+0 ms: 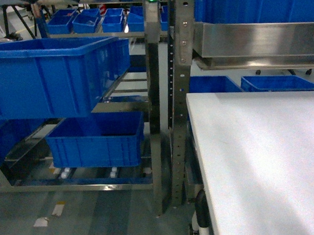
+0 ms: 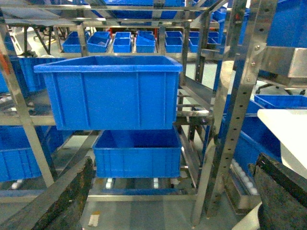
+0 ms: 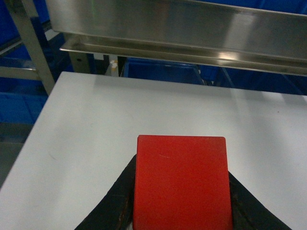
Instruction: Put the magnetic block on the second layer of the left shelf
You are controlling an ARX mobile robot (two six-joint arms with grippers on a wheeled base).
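Observation:
The magnetic block (image 3: pixel 181 184), a plain bright red cube, fills the lower middle of the right wrist view. My right gripper (image 3: pixel 181 167) is shut on it, a black finger pressing each side, above the white tabletop (image 3: pixel 96 120). The left shelf second layer is a steel rack tier carrying a large deep blue bin (image 1: pixel 51 75), also seen in the left wrist view (image 2: pixel 110 91). My left gripper (image 2: pixel 172 191) is open and holds nothing, facing the rack from some way off. Neither gripper shows in the head view.
A second blue bin (image 1: pixel 95 140) sits on the tier below. Steel uprights (image 1: pixel 155 97) stand between the rack and the white table (image 1: pixel 258 160). A steel shelf edge (image 3: pixel 182 28) overhangs the table's far side. Smaller blue bins (image 1: pixel 85 20) line a rack behind.

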